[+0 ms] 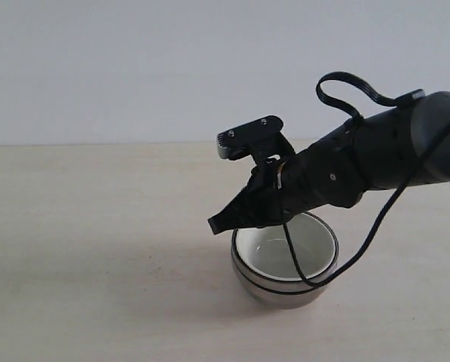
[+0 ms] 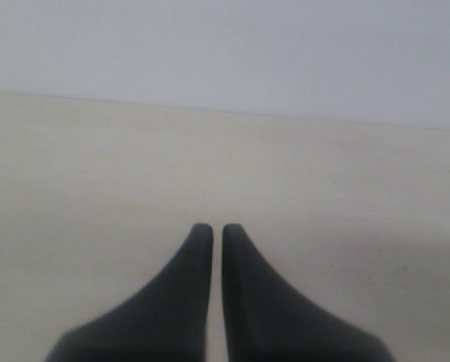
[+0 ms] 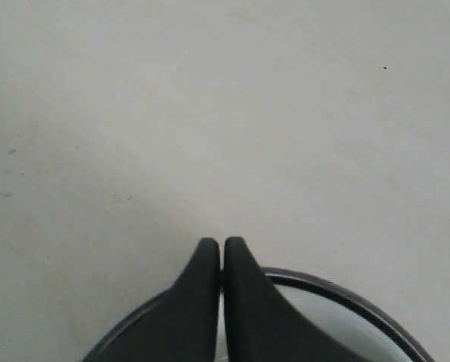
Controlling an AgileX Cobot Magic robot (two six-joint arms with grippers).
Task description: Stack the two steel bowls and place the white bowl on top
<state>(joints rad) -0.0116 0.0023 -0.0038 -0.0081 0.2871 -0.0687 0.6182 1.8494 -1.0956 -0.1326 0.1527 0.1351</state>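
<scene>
Black left gripper hangs over the table, its tips almost together and holding nothing; right gripper, tips pressed together and holding nothing, hovers just above the white bowl's left rim; that bowl sits nested inside the two steel bowls.

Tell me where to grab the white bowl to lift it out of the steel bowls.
Take its rim from straight above, one finger inside the white bowl, one outside. It sits upright, nested in the steel bowls, so only its rim looks reachable. The shut right gripper must open first.
</scene>
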